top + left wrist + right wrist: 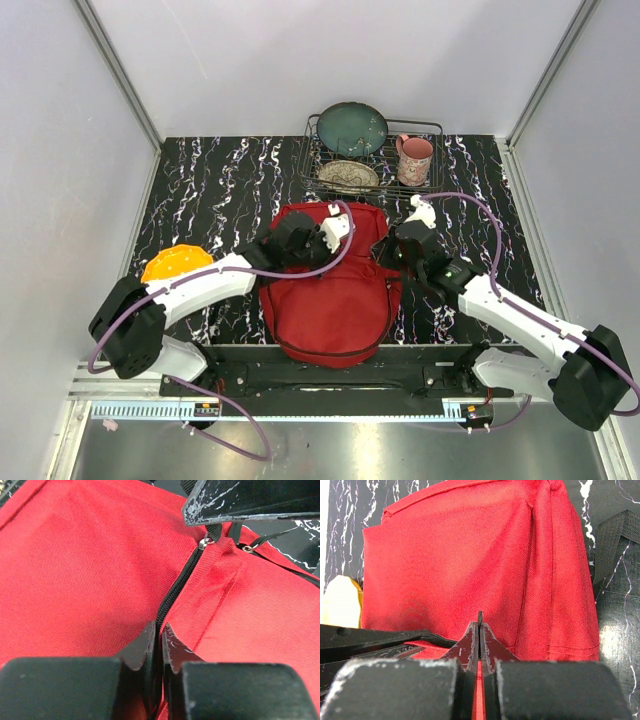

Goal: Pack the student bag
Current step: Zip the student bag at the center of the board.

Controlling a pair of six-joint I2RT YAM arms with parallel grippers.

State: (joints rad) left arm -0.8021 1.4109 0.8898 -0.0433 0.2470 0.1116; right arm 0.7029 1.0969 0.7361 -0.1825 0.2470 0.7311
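Observation:
The student bag (pixel 330 295), a large red backpack, lies in the middle of the table between both arms. My left gripper (pixel 333 230) is near its middle. In the left wrist view the left gripper (pixel 159 628) is shut on the bag (pixel 75 570) along its black zipper line (pixel 177 587). My right gripper (pixel 393 250) is at the bag's right top side. In the right wrist view the right gripper (pixel 479 625) is shut on a thin black zipper pull (pixel 479 616), with the red bag fabric (pixel 470 555) behind it. A metal slider (pixel 204 542) shows in the left wrist view.
A yellow-orange object (pixel 177 262) lies left of the bag, under the left arm. At the back a wire dish rack (pixel 437 127) holds a green plate (pixel 352 128), a patterned plate (pixel 348 175) and a pink mug (pixel 414 158). A black strap (pixel 612 540) lies beside the bag.

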